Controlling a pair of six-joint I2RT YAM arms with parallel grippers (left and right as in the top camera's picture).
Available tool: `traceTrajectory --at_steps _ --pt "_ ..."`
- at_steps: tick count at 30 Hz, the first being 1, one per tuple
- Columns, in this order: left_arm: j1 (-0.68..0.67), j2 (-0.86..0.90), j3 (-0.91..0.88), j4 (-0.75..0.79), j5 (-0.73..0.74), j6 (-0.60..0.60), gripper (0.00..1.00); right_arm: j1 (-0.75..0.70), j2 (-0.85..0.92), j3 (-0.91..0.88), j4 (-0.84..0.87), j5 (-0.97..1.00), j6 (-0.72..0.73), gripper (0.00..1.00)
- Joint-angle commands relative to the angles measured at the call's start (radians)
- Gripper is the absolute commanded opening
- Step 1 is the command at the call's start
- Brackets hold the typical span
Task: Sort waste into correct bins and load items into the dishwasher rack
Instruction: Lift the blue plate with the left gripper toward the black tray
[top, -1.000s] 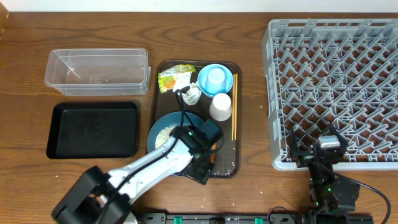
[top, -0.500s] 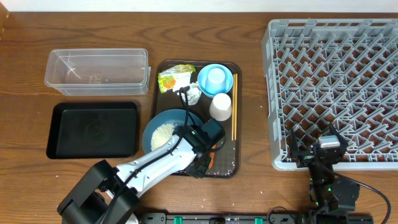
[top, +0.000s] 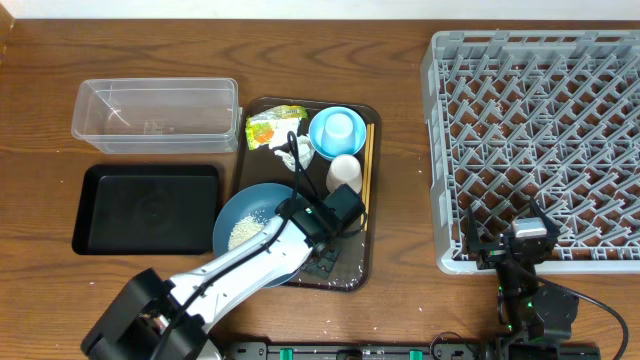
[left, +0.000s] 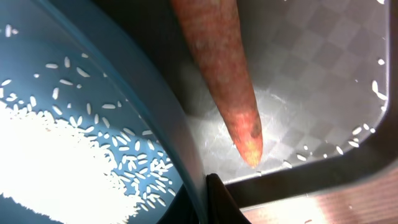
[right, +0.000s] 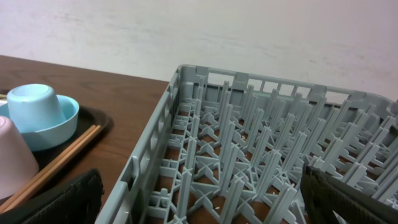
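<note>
The left gripper (top: 322, 232) is down on the dark brown tray (top: 352, 272). Only one fingertip (left: 216, 198) shows, right at the rim of the dark-blue plate (left: 143, 93), and its jaws are shut. The rice (left: 56, 168) lies heaped on that plate, with the carrot (left: 224, 68) on the tray just beside it, while the right gripper (right: 199, 202) hangs wide open, holding nothing, at the near edge of the grey rack (right: 249, 143).
</note>
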Motion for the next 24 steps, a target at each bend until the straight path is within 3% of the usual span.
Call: traceTrajectory --at_steps 1,14,17,24 --pt "0.005 -0.052 0.032 -0.032 -0.047 -0.013 0.06 -0.016 0.000 -0.002 -0.004 -0.007 0.014 0.99" --pt "0.005 -0.261 0.141 -0.102 -0.116 0.032 0.06 -0.016 0.000 -0.002 -0.004 -0.007 0.014 0.99" --pt "0.008 -0.285 0.141 -0.101 -0.192 0.033 0.06 -0.016 0.000 -0.002 -0.004 -0.007 0.014 0.99" --pt "0.140 -0.311 0.141 -0.047 -0.226 0.039 0.06 -0.016 0.000 -0.002 -0.004 -0.007 0.014 0.99"
